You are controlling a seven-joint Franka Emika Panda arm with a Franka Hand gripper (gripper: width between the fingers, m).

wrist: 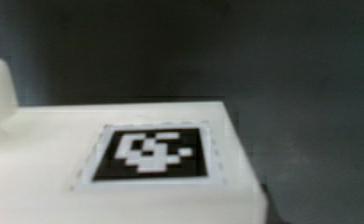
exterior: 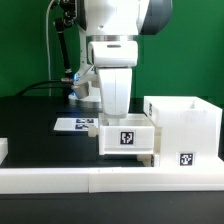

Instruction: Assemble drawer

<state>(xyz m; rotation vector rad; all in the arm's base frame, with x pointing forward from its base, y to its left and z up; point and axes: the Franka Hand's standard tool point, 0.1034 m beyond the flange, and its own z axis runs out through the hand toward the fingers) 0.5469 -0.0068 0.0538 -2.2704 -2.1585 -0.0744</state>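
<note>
A white rail (exterior: 110, 180) spans the frame's bottom. Behind it, mid-frame, sits a tagged tray (exterior: 127, 137); the casing (exterior: 183, 128) stands at right. The gripper (exterior: 113, 112) is hidden behind the tray, so its opening cannot be told.

The arm (exterior: 118, 25) is glossy white with rounded, bulbous housings and dark grey joint sections; its lower wrist block (exterior: 113, 75) is boxy, plain white.
</note>
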